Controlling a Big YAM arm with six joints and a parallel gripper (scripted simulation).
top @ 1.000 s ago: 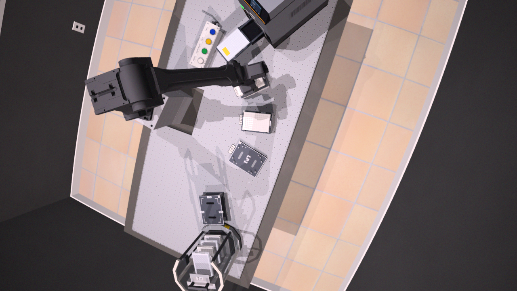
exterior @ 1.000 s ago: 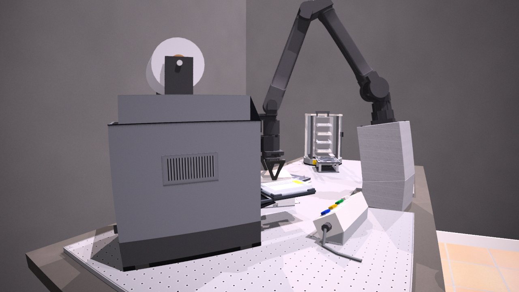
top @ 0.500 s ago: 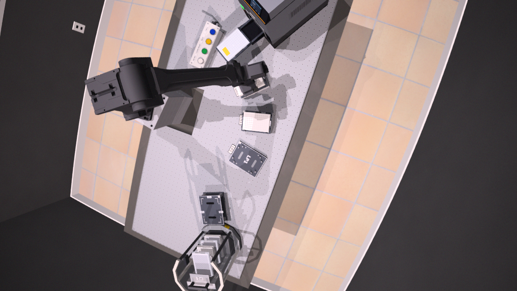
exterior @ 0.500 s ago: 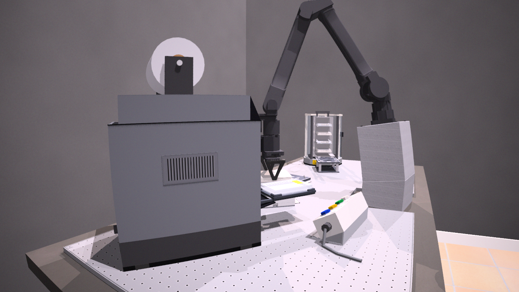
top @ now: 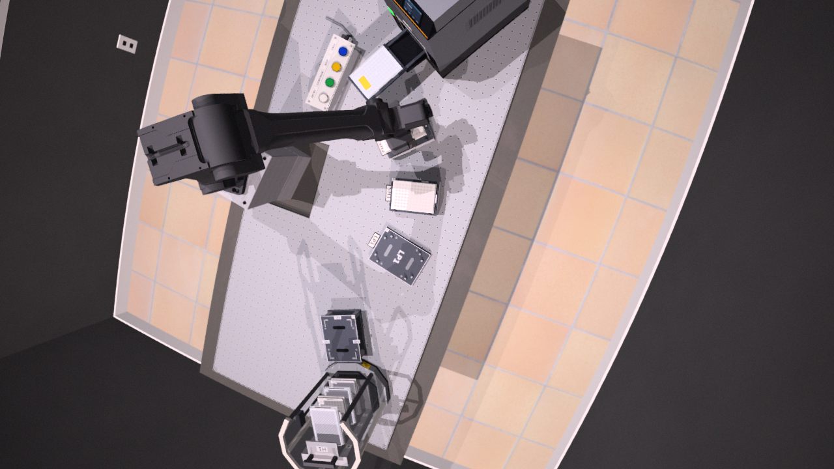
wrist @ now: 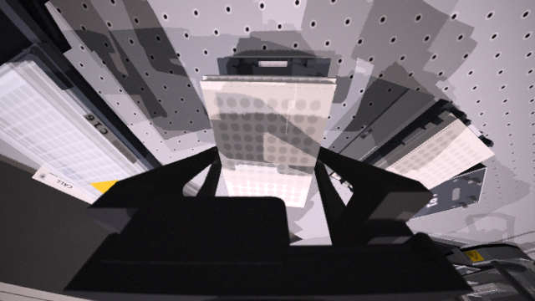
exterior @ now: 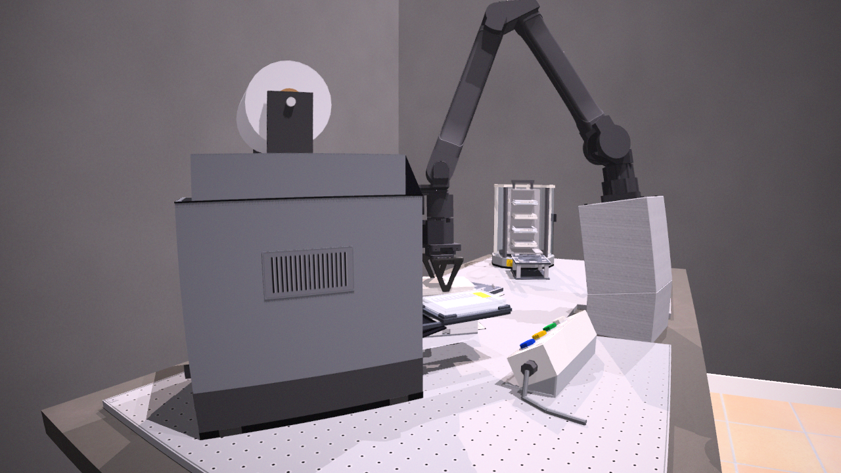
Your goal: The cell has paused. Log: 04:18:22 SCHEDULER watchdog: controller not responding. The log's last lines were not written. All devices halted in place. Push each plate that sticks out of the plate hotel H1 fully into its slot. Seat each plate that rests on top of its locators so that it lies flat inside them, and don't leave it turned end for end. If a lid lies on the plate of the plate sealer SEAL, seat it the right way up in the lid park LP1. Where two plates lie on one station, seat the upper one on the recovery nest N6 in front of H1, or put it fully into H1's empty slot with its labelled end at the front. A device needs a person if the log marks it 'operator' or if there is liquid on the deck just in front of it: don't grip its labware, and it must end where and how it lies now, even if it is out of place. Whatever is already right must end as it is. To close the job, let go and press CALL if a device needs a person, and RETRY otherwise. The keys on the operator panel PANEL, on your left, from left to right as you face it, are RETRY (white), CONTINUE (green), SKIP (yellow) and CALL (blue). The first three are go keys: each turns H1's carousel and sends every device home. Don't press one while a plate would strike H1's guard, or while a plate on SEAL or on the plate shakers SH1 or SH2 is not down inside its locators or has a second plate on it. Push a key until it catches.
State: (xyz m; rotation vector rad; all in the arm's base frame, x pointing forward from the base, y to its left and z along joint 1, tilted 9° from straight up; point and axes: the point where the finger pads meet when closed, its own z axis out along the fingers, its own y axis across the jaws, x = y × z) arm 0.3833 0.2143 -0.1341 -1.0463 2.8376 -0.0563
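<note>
My gripper (wrist: 267, 150) (exterior: 439, 283) is shut on a pale plate (wrist: 269, 121), its fingers on the long sides, over a dark shaker (wrist: 313, 67). How high the plate is above the locators is hard to tell. The other shaker bears a white plate (top: 414, 196) (wrist: 447, 152). The sealer's tray holds a white plate with a yellow label (top: 378, 70) (exterior: 461, 301); whether a lid is on it is unclear. Lid park LP1 (top: 400, 255) and recovery nest N6 (top: 342, 341) are empty. Hotel H1 (exterior: 495, 226) holds several plates (top: 326, 424); small protrusions cannot be judged.
The panel (top: 317, 93) (exterior: 567, 353) stands left of the sealer tray, its blue key (top: 343, 51) nearest the cable. The sealer body (top: 460, 40) (exterior: 299, 329) rises behind that tray. H1's guard (top: 386, 387) curves beside N6. No liquid is discernible.
</note>
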